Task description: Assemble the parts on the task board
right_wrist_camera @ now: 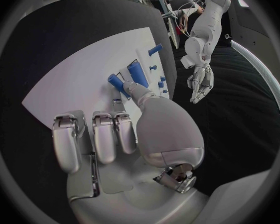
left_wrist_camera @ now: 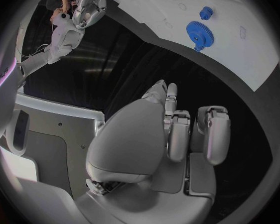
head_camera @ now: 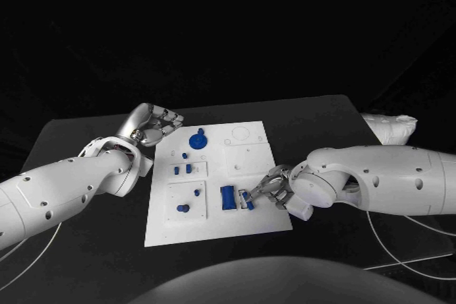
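The white task board (head_camera: 249, 221) lies in the middle of the table. On it are a blue gear (head_camera: 198, 140), a blue block (head_camera: 228, 197) and small blue pegs (head_camera: 183, 169). My right hand (head_camera: 273, 186) is over the board's right edge with its fingers curled in. Its thumb touches a short blue cylinder (right_wrist_camera: 117, 81) beside the block (right_wrist_camera: 137, 72); the cylinder is held. My left hand (head_camera: 154, 124) hovers off the board's far left corner, fingers curled on nothing. The gear (left_wrist_camera: 198, 33) lies just ahead of the left hand (left_wrist_camera: 171, 134).
More small blue parts (head_camera: 186, 208) sit in the board's near-left panel. Black table (head_camera: 85, 251) surrounds the board (left_wrist_camera: 252, 55). A white cable (head_camera: 399, 241) runs along the table under my right arm.
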You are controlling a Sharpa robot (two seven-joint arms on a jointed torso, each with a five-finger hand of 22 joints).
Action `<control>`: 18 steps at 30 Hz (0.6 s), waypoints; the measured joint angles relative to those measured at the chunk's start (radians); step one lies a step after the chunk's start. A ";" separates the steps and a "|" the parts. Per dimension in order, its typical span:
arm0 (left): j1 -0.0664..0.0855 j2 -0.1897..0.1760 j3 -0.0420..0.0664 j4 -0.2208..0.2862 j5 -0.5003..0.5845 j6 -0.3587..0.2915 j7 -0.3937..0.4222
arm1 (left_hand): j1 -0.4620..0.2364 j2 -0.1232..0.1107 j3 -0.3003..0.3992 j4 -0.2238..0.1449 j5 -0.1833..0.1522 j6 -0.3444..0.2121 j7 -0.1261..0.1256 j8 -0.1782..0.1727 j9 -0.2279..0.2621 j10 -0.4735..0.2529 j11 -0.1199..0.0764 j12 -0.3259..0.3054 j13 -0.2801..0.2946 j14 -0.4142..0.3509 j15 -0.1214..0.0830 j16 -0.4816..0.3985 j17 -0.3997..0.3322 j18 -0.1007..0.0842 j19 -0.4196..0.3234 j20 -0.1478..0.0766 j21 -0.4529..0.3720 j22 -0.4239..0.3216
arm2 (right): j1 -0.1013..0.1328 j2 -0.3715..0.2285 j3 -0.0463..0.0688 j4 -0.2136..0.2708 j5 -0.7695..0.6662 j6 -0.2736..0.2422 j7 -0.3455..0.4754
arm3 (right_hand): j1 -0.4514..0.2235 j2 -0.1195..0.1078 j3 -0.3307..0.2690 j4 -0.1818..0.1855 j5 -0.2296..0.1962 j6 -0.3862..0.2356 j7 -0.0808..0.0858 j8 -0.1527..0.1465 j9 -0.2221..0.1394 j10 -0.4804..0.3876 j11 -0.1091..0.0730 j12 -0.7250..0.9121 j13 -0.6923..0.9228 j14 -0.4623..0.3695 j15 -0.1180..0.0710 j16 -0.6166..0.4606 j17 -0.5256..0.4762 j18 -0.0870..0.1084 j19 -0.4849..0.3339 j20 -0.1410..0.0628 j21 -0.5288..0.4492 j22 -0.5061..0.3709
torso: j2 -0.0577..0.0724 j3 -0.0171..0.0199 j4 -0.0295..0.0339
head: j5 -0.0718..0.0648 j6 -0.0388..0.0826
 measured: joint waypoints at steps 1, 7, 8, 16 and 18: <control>0.000 0.000 0.000 0.000 0.000 0.000 0.000 | 0.000 0.000 0.000 0.000 0.000 0.000 0.000 0.000 0.000 0.000 0.000 0.000 0.000 0.000 0.000 0.000 0.000 0.000 0.000 0.000 0.000 0.000 | 0.000 0.000 0.000 0.000 0.000 0.000 0.000 | 0.000 0.000 -0.001 0.001 0.000 -0.004 0.004 -0.004 -0.001 0.000 0.000 0.000 0.000 0.000 0.000 0.000 0.000 0.000 0.000 0.000 0.000 0.000 | 0.000 0.0001 0.0000 | 0.000 0.000; 0.000 0.000 0.000 0.001 0.000 0.000 0.000 | 0.000 0.000 0.000 0.000 0.000 0.000 0.000 0.000 0.000 0.000 0.000 0.000 0.000 0.000 0.000 0.000 0.000 0.000 0.000 0.000 0.000 0.000 | 0.000 0.000 0.001 0.000 0.000 0.001 0.000 | -0.006 -0.005 -0.009 0.008 -0.011 -0.036 0.019 -0.020 -0.018 0.000 0.014 0.000 0.000 0.005 0.005 0.000 0.000 0.000 0.000 0.000 0.000 0.000 | 0.001 -0.0004 0.0000 | 0.012 0.000; 0.000 0.000 0.000 0.001 0.000 0.000 0.000 | 0.000 0.000 0.000 0.000 0.000 0.000 0.000 0.000 0.000 0.000 0.000 0.000 0.000 0.000 0.000 0.000 0.000 0.000 0.000 0.000 0.000 0.000 | 0.000 0.000 0.001 0.000 0.000 0.001 0.001 | -0.009 -0.009 -0.012 0.007 -0.011 -0.039 0.021 -0.020 -0.020 0.000 0.015 0.000 0.000 0.003 0.008 0.000 0.000 0.000 0.000 0.000 0.000 0.000 | 0.001 -0.0004 0.0001 | 0.012 0.000; 0.000 0.000 0.000 0.001 0.000 0.001 -0.001 | 0.000 0.000 0.000 0.000 0.000 0.000 0.000 0.000 0.000 0.000 0.000 0.000 0.000 0.000 0.000 0.000 0.000 0.000 0.000 0.000 0.000 0.000 | 0.001 0.004 0.001 -0.001 0.000 0.001 0.001 | -0.011 -0.011 -0.019 0.009 -0.017 -0.053 0.027 -0.017 -0.025 0.000 0.022 0.000 0.000 0.003 0.015 0.000 0.001 0.000 0.000 0.000 0.000 0.000 | 0.000 -0.0006 0.0003 | 0.015 0.000; 0.000 0.000 0.000 0.001 0.000 0.001 -0.001 | 0.000 0.000 0.000 0.000 0.000 0.000 0.000 0.000 0.000 0.000 0.000 0.000 0.000 0.000 0.000 0.000 0.000 0.000 0.000 0.000 0.000 0.000 | 0.001 0.004 0.002 -0.002 0.001 0.001 0.001 | -0.013 -0.013 -0.022 0.011 -0.021 -0.060 0.030 -0.017 -0.026 0.000 0.022 0.000 0.000 0.002 0.016 0.000 0.001 0.000 -0.001 0.007 0.000 0.000 | 0.000 -0.0004 0.0003 | 0.015 0.000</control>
